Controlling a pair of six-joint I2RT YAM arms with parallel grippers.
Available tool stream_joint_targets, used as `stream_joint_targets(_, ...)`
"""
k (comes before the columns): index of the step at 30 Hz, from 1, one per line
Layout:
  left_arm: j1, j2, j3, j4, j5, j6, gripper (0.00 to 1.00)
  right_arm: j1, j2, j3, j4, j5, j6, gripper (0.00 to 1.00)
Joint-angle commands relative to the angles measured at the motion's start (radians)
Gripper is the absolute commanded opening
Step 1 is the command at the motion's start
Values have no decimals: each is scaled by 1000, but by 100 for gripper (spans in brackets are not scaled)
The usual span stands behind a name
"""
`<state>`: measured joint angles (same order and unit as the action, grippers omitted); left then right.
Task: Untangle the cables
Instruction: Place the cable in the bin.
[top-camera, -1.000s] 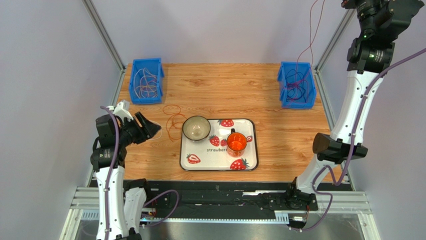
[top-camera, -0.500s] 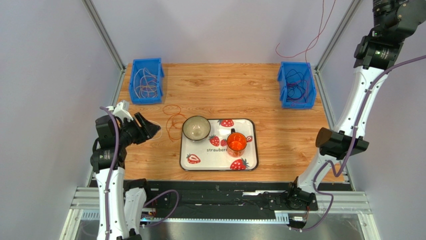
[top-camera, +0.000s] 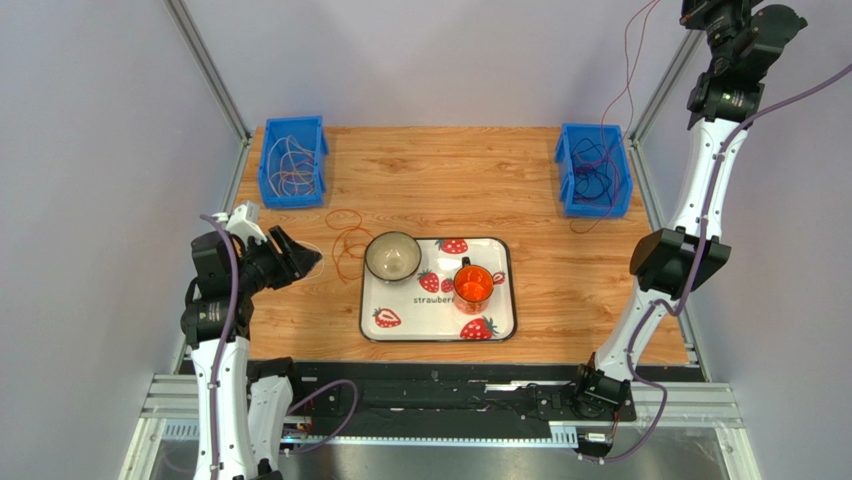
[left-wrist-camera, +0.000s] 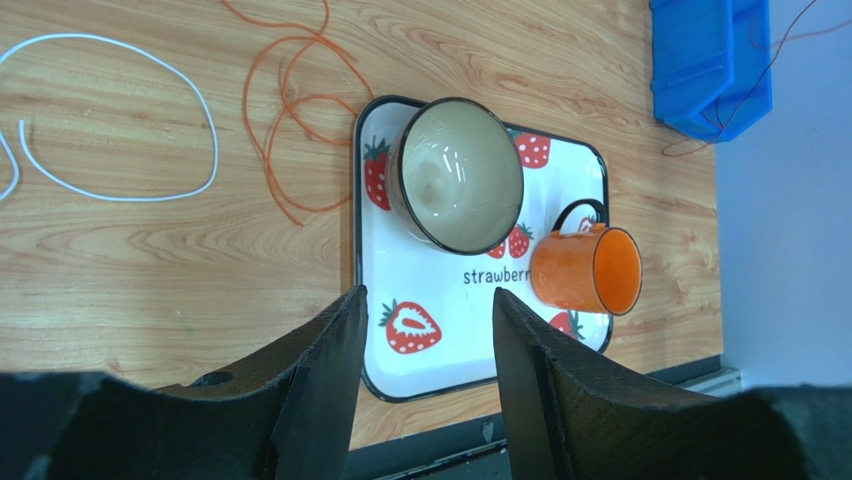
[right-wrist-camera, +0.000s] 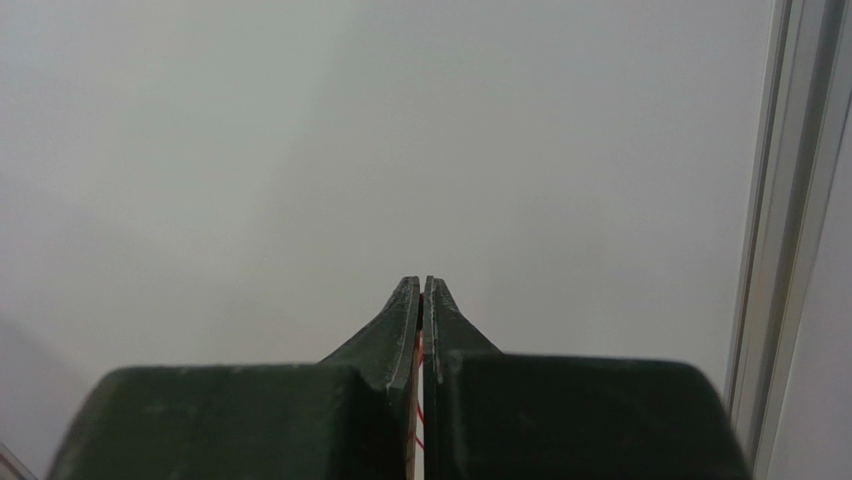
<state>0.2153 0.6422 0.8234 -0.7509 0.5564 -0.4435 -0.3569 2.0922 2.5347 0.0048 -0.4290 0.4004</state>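
My right gripper (right-wrist-camera: 422, 285) is raised high at the back right, facing the grey wall, shut on a thin red-brown cable (top-camera: 627, 75). That cable hangs down into the right blue bin (top-camera: 622, 170), which holds dark and purple cables (top-camera: 592, 172). An orange cable (top-camera: 347, 245) lies coiled on the wood left of the bowl. A white cable (left-wrist-camera: 130, 120) lies in a loop beside it. My left gripper (left-wrist-camera: 428, 300) hovers well above the table's left side, open, with nothing between its fingers. The left blue bin (top-camera: 268, 160) holds pale, yellow and orange cables (top-camera: 292, 165).
A strawberry-print tray (top-camera: 500, 330) sits at the front centre, carrying a beige bowl (top-camera: 392, 256) and an orange mug (top-camera: 473, 284). Metal frame posts (top-camera: 205, 65) rise at both back corners. The red-brown cable's loose end (left-wrist-camera: 690, 150) trails on the wood in front of the right bin.
The right arm has swung around up high with the red-brown cable, whose lower part flew out to the left and now hangs back into the right bin. The left arm has stayed put.
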Motion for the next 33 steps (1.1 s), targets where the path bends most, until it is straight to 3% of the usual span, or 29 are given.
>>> stream_joint_targets(1, -5, -16, -3, 21, 0, 12, 57, -5, -26, 76, 83, -4, 40, 0)
stream_joint_targets(7, -10, -22, -3, 22, 2, 12, 57, -4, -69, 84, 184, 9, 83, 0)
stream_joint_targets(14, -13, -30, -6, 25, 0, 11, 57, -4, -63, 64, 415, 88, 123, 0)
stream_joint_targets(33, -34, -59, -9, 27, -9, 9, 57, 3, 61, 94, 501, 147, 89, 0)
